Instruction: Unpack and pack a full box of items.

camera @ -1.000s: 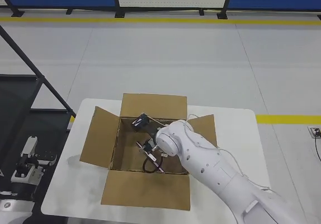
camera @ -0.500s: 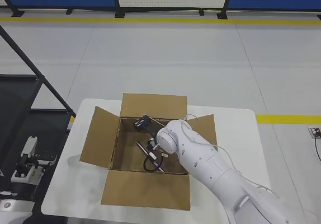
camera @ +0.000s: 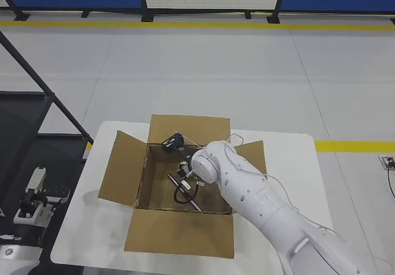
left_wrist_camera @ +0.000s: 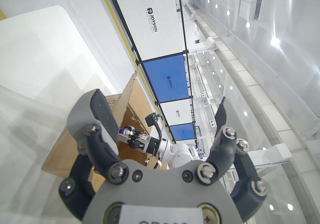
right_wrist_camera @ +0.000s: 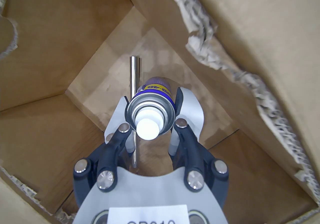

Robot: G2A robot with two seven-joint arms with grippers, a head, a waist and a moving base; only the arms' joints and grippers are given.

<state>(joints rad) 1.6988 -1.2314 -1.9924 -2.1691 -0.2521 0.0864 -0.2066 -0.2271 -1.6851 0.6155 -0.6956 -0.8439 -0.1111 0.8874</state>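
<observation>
Inside the box (camera: 177,234), which sat in the middle of the table (camera: 287,151), the right gripper (right_wrist_camera: 152,107) had drifted a little toward the far wall over the last second, its wrist swinging with it. Its jaws were pinching the spray can (right_wrist_camera: 155,91) just below the white cap, and the can hung upright over the box floor. A metal rod (right_wrist_camera: 135,77) lay flat on that floor just beside the can. From above the arm hid most of the grasp, so we could not tell whether the can was rising or sinking; we judged the grip firm and the can in transit either way. The left gripper (left_wrist_camera: 161,104) waited off the table's left edge, jaws spread and holding nothing. For the task, this meant one item in hand and the rod not yet dealt with.
</observation>
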